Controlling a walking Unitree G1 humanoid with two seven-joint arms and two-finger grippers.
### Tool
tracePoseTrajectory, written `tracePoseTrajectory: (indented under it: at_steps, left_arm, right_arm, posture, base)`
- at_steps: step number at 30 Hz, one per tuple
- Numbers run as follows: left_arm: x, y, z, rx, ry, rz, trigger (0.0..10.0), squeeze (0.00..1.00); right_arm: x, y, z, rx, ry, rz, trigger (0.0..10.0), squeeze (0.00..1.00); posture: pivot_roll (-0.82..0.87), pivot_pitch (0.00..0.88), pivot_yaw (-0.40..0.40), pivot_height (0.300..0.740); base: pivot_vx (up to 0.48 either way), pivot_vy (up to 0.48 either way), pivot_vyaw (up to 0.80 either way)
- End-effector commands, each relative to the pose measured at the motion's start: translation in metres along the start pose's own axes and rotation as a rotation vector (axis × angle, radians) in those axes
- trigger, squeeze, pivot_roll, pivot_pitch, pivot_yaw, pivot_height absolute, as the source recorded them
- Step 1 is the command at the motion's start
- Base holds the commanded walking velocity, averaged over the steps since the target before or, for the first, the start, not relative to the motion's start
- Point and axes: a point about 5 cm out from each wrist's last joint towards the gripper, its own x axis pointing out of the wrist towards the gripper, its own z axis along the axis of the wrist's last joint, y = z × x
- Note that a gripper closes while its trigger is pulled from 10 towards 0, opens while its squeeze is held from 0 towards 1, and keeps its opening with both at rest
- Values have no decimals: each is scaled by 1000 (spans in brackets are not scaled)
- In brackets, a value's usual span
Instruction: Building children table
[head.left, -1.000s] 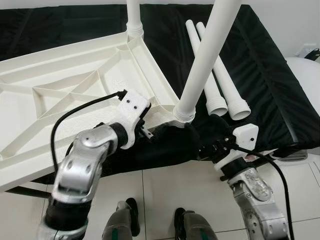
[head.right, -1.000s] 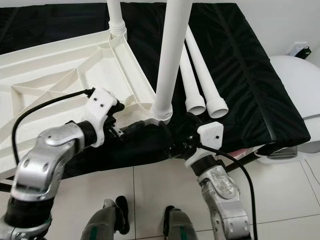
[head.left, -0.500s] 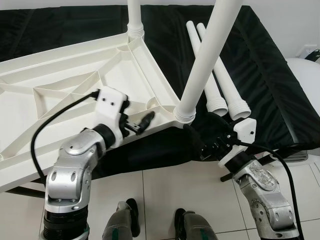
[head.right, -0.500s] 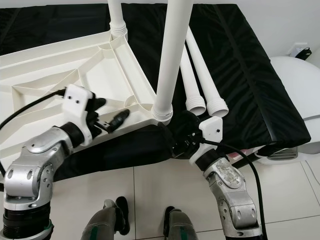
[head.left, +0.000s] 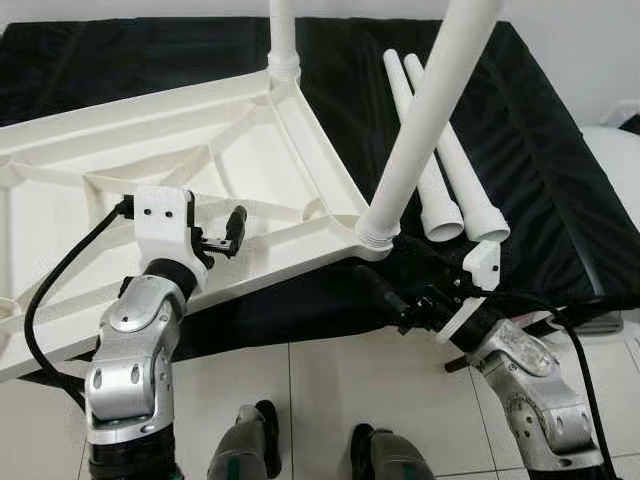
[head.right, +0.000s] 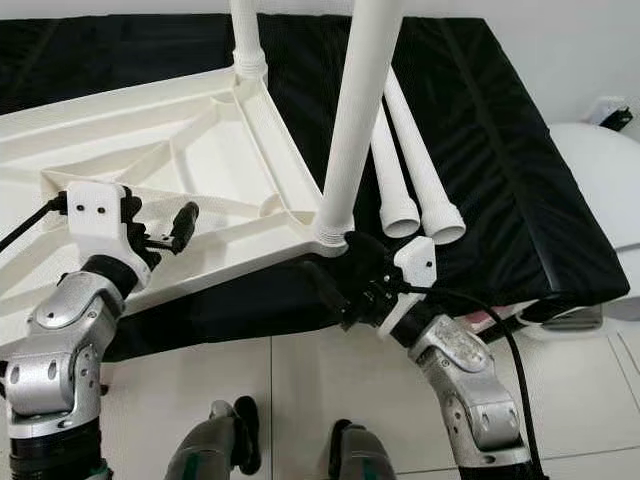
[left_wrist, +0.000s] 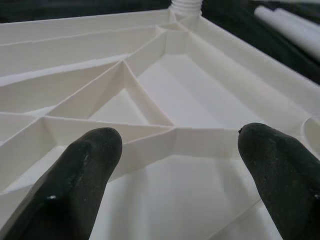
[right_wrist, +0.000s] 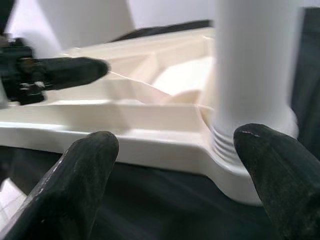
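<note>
Left eye view: the white tabletop (head.left: 150, 190) is lying upside down on a black mat (head.left: 520, 150), ribs up so its sockets are facing the legs; one fitted leg (head.left: 425, 120) is rising from the near corner toward 1 o'clock, a second fitted leg (head.left: 283, 40) is standing at 12 o'clock, and two loose legs (head.left: 440, 170) are waiting on the mat beside it. The left gripper (head.left: 232, 232) is hovering over the ribs, released. Right eye view: the right gripper (head.right: 345, 280) is sitting just below the near corner socket at 5 o'clock, fingers spread, holding nothing. Left wrist view: parted fingertips (left_wrist: 90, 160) are framing the rib lattice, apart from it. Right wrist view: the threaded collar (right_wrist: 225, 142) is showing seated in the corner, a detail the head views are giving less plainly.
</note>
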Motion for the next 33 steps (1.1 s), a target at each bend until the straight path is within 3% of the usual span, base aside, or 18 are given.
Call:
tracePoseTrajectory:
  at_steps: [1, 5, 12, 29, 33]
  left_arm:
    - [-3, 6, -2, -10, -28, 89, 10000, 0]
    - [-2, 1, 5, 76, -81, 115, 10000, 0]
    - [-2, -16, 8, 197, -125, 58, 10000, 0]
    - [-11, -26, 19, 113, -186, 41, 10000, 0]
    - [-15, -32, 19, 73, -181, 26, 10000, 0]
  right_arm:
    - [-1, 0, -4, 32, 29, 63, 10000, 0]
    - [5, 1, 2, 88, 13, 159, 10000, 0]
    - [20, -9, 7, 81, 5, 246, 10000, 0]
    - [50, -47, 9, -6, 46, 331, 10000, 0]
    - [62, -66, 13, -61, 49, 309, 10000, 0]
  posture:
    - [8, 160, -23, 740]
    - [11, 155, -30, 740]
    - [20, 175, -42, 740]
    - [52, 233, -67, 740]
    - [50, 259, -73, 740]
  base:
    - [0, 0, 0]
    - [0, 0, 0]
    - [0, 0, 0]
    - [0, 0, 0]
    - [0, 0, 0]
